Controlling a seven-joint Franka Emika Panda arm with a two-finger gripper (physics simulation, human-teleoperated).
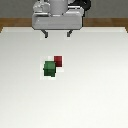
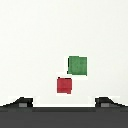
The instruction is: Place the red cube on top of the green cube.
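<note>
The red cube (image 1: 59, 60) sits on the tabletop (image 1: 95, 90), just beside the green cube (image 1: 49, 68). In the exterior view it lies behind the green one and toward that view's right. The wrist view shows the two nearly corner to corner, with at most a thin gap between them; whether they touch cannot be told. Neither is stacked, so the lift has not yet begun.

The tool (image 1: 57, 35) hangs well above and behind the pair, its two fingers spread apart and holding nothing.

The closeness of the cubes is the main risk. If the tool descends with a finger on the green side, that finger may strike or shove the green cube and shift the target. A grip taken across the faces away from the green cube looks safer. An off-centre pinch could twist the red cube in the fingers, so that it lands skewed. The green top is larger than the red base, leaving some margin; a release far off centre would probably tip the red cube off.

Both cubes are small, plain and matte, with flat faces and sharp edges, one dark red, one dark green. The tabletop is smooth, white and unmarked, with a brown strip beyond its far edge. The tool has a grey blocky body and short dark fingers.
</note>
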